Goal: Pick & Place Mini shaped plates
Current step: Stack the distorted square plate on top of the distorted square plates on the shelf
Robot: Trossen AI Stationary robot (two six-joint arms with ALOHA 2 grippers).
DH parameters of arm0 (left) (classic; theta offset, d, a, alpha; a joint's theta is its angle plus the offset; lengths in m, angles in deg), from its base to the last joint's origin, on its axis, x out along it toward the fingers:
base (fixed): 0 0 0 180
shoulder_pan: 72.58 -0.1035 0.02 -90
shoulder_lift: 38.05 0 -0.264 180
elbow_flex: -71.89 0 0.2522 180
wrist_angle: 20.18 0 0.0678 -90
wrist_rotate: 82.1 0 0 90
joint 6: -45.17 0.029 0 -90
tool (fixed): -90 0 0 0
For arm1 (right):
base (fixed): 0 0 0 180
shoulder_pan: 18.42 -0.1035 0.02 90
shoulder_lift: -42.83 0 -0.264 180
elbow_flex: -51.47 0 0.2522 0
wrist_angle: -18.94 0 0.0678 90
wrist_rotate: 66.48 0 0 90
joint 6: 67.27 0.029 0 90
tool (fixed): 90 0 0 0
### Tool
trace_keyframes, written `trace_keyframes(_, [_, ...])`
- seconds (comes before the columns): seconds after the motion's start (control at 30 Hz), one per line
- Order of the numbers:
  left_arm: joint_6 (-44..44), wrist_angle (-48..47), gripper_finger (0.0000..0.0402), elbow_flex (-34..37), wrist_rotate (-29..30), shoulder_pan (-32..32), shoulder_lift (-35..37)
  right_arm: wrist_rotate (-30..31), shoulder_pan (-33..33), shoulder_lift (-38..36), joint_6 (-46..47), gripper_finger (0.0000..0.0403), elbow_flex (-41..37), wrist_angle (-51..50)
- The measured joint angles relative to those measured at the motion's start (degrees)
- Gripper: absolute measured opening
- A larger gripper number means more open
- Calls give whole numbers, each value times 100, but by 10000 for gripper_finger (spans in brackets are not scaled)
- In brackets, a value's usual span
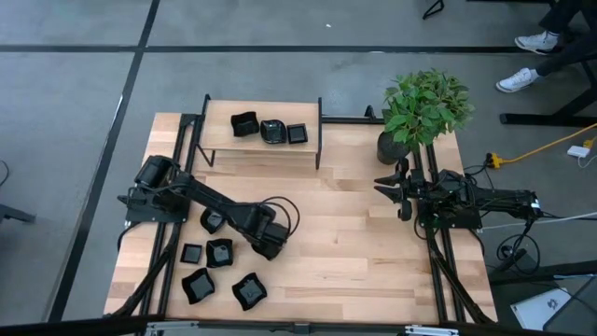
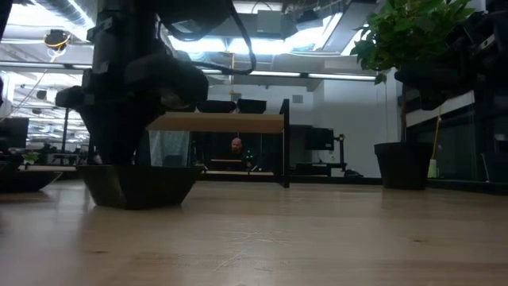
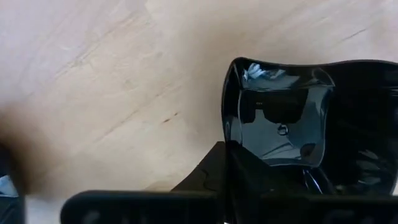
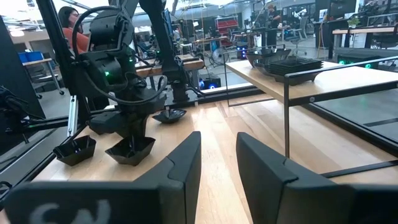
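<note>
The plate (image 3: pixel 280 118) in play is a glossy black dish with a wavy, pinched rim, sitting flat on the table (image 1: pixel 354 252) directly under the left gripper (image 1: pixel 268 247). That gripper is down on it with its jaws closed over the near rim, one finger (image 3: pixel 249 177) reaching inside the bowl; the low view shows the plate (image 2: pixel 139 187) resting on the wood with the arm standing straight up out of it. Just beside the gripper, toward the left arm's base and the front edge, five more plates (image 1: pixel 219 252) lie scattered, none touching the held one. Well beyond the gripper, across the table, a raised shelf (image 1: pixel 263 145) carries three further plates (image 1: pixel 271 131) in a row. Far off to the gripper's right, the right gripper (image 1: pixel 403 191) waits by the table's edge with its fingers (image 4: pixel 180 165) partly apart and nothing between them, next to a potted plant (image 1: pixel 422 110).
</note>
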Motion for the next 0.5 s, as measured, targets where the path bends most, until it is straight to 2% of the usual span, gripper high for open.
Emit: trace_keyframes(0.5, [-200,575,3,-13,-24,-433,508,0,2,0,-1,103,0,0])
